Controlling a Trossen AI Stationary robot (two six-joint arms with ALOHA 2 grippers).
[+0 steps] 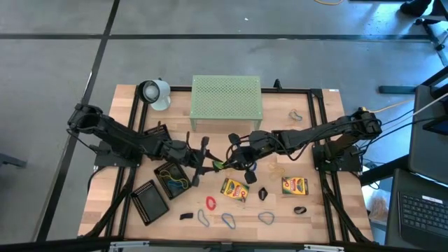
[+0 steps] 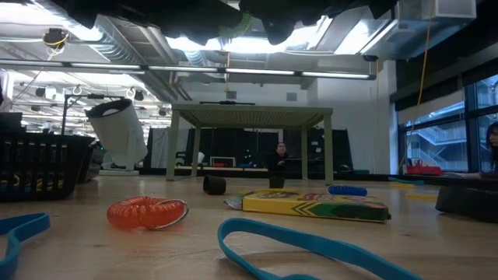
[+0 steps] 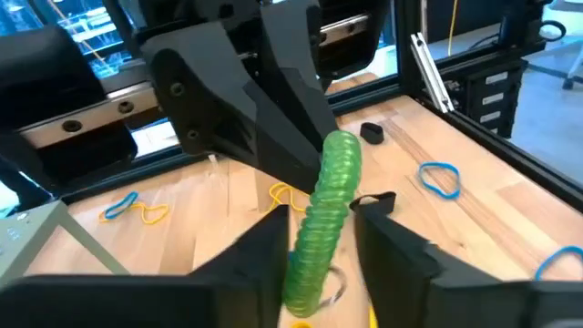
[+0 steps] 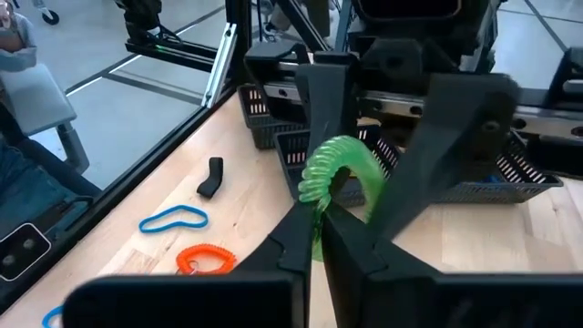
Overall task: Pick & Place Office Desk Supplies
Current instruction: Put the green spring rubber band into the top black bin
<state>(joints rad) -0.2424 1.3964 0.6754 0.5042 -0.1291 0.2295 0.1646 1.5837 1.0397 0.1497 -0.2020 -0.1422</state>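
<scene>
Handover of green coil mid-air, above the bench centre

Right end effector (image 4: 317, 239) pressed together, pinching 1 end of the green coil (image 3: 321, 219); left end effector (image 3: 319, 251) straddles the other end, fingers not visibly tight on it; looks like arm-to-arm transfer; next: left must clamp firmly before right lets go, then carry to the mesh tray (image 1: 173, 178) beside it; crayon boxes (image 1: 235, 190), bands on the bench unsorted.

Grey floor (image 1: 210, 17) (taped lines), ceiling strip lights (image 2: 233, 71).
</scene>
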